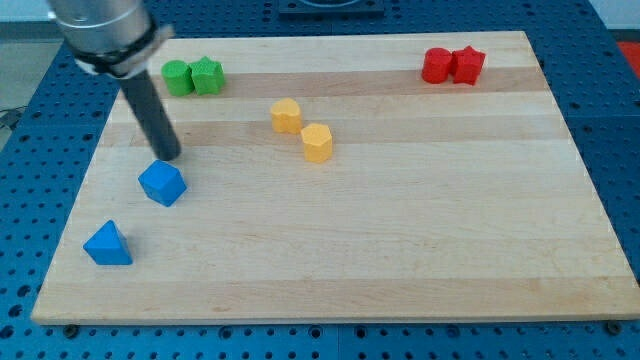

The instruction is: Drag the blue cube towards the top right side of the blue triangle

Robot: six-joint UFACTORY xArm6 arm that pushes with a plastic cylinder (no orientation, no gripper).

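The blue cube [162, 184] lies on the wooden board at the view's left. The blue triangle [108, 244] lies below and to the left of it, near the board's lower left corner, with a gap between them. My tip [168, 157] rests on the board just above the blue cube, at its top edge, touching or nearly touching it. The dark rod slants up to the view's top left.
Two green blocks [193, 77] sit together at the top left. Two yellow blocks [286, 116] [317, 143] lie near the upper middle. Two red blocks [453, 65] sit together at the top right. The board's left edge [75, 215] runs close to the blue blocks.
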